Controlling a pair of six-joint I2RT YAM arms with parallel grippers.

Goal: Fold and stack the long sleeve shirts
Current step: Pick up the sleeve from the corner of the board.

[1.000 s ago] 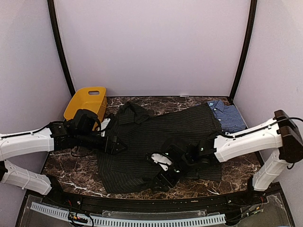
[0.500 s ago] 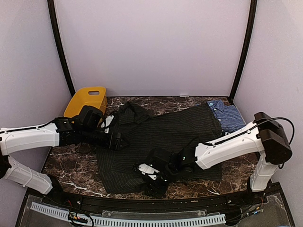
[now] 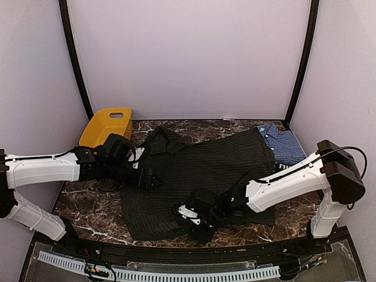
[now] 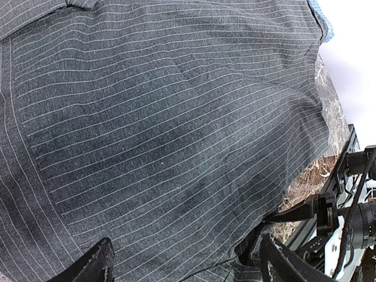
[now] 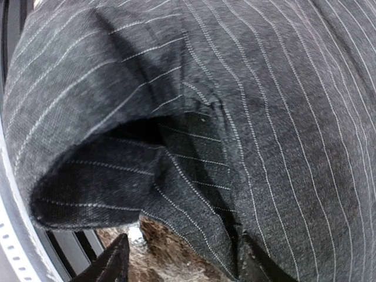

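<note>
Black shirt (image 3: 194, 167): soft matt cloth with thin pale stripes, a bit fuzzy up close, creased at the hem. Blue shirt (image 3: 282, 144): thin checked cloth, matt. Table (image 3: 82, 202): dark brown stone look with white veins, smooth and shiny. Basket (image 3: 97, 132): yellow plastic, smooth, a little shiny. Left arm (image 3: 41, 169) and right arm (image 3: 288, 182): hard white plastic shells, smooth, black matt parts at the ends

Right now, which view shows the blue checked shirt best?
Top external: the blue checked shirt lies at the far right, partly under the black shirt. Left wrist catches only a blue sliver; right wrist shows none.
</note>
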